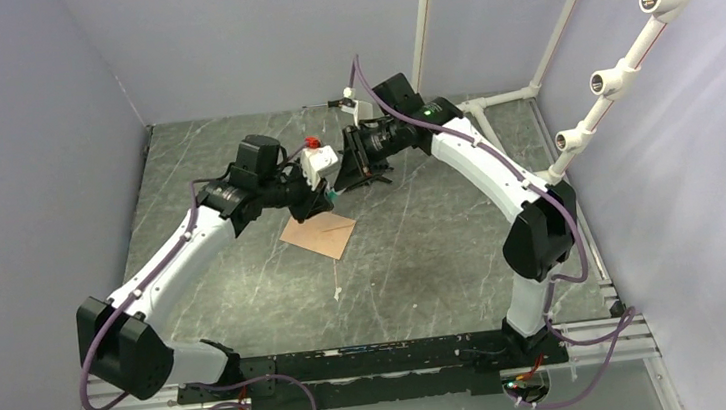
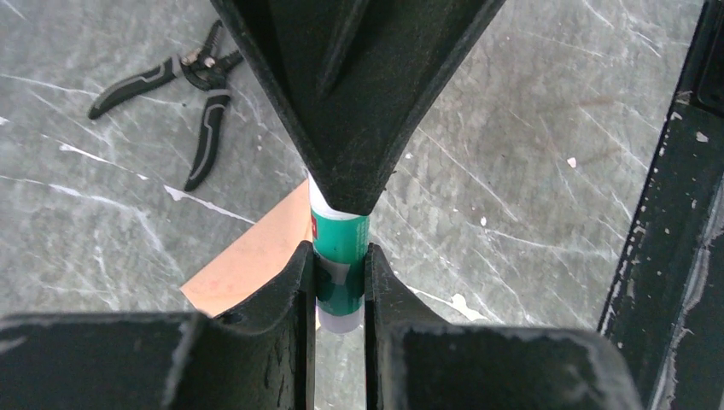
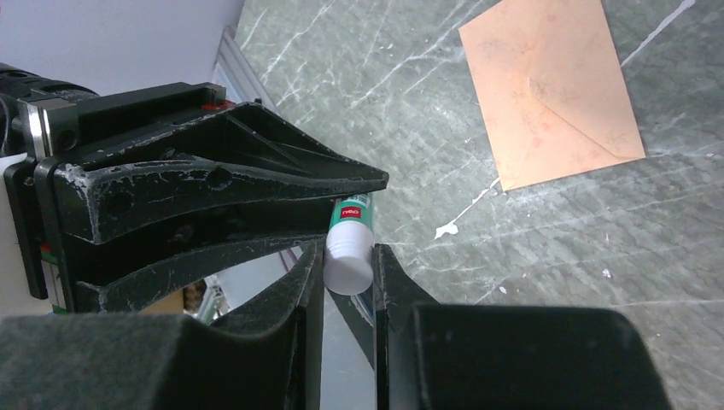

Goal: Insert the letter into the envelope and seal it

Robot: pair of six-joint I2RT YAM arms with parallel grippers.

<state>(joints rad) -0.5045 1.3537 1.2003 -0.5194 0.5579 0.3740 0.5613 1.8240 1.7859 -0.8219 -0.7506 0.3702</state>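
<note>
The envelope [image 1: 319, 234] lies flat on the marble table with its flap side up and the pointed flap folded down; it also shows in the right wrist view [image 3: 551, 94] and the left wrist view [image 2: 256, 256]. The letter is out of view. Above the envelope's far edge both grippers meet on a green glue stick [image 1: 331, 196]. My left gripper [image 2: 340, 260] is shut on its green body [image 2: 340, 239]. My right gripper [image 3: 348, 265] is shut on its white cap [image 3: 348, 272]. My right gripper [image 1: 345, 181] faces my left gripper [image 1: 321, 201].
Black-handled pliers [image 2: 188, 94] lie on the table beyond the envelope, under the right wrist [image 1: 373, 175]. A small tool [image 1: 329, 103] lies near the back wall. A white pipe frame [image 1: 500, 99] stands at the back right. A thin white vein of the marble shows in front of the envelope.
</note>
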